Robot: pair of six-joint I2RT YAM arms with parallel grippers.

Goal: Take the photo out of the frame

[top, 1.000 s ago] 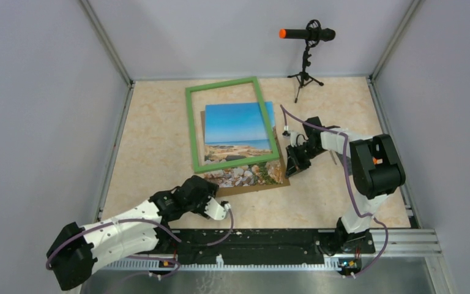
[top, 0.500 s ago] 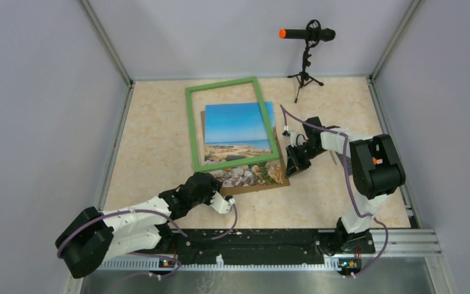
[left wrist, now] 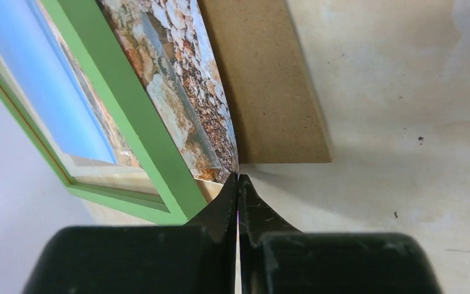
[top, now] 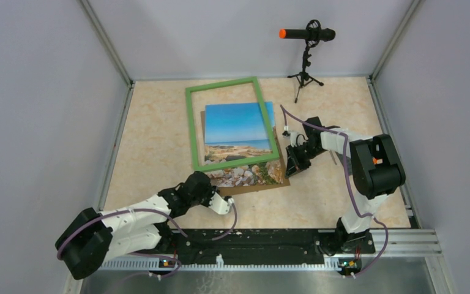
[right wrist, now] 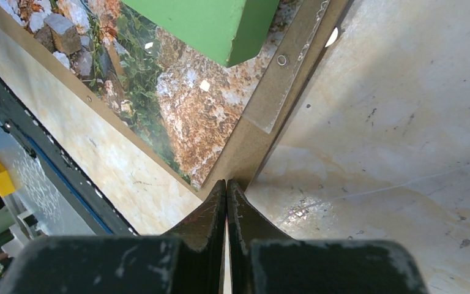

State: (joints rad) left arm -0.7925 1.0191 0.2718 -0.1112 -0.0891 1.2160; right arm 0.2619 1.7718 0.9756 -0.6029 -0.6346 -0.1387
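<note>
Top external view: frame lies askew over photo, not enclosing it; left gripper and right gripper pinched closed.

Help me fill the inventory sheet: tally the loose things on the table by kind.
Green frame: 1
Photo: 1
Brown backing board: 1
Clear pane: 1
Microphone on tripod: 1
Total: 5

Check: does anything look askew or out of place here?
Yes. The green frame lies shifted and tilted across the photo, not lined up with it; the brown backing board sticks out beneath at the near side.
</note>
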